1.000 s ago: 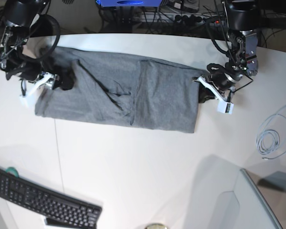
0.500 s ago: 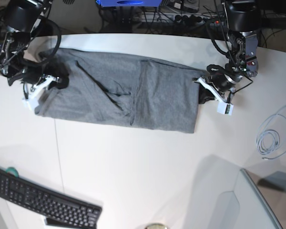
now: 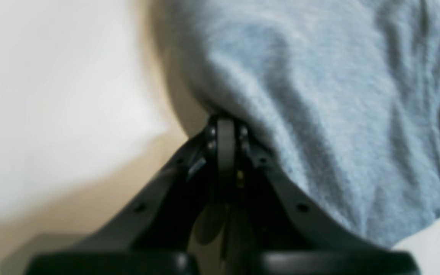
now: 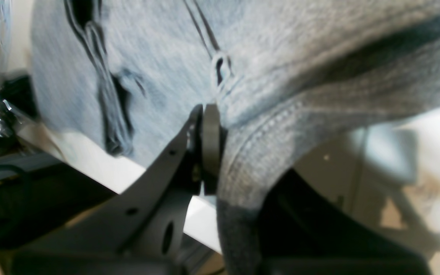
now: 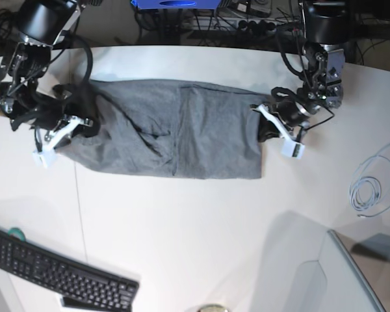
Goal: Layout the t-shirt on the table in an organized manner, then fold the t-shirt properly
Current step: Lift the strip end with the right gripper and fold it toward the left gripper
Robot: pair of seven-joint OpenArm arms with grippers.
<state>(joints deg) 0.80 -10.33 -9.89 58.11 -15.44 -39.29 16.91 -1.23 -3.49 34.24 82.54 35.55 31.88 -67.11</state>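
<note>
T-shirt lies stretched across the white table, its ends pinched in the closed left gripper and closed right gripper

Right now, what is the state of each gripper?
Left gripper: closed, holding the t-shirt edge.
Right gripper: closed, holding the t-shirt's stitched hem.

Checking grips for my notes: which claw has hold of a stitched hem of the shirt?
The right claw: its wrist view shows it shut on a thick stitched hem of the shirt. The left claw pinches plain fabric, no seam visible.
</note>
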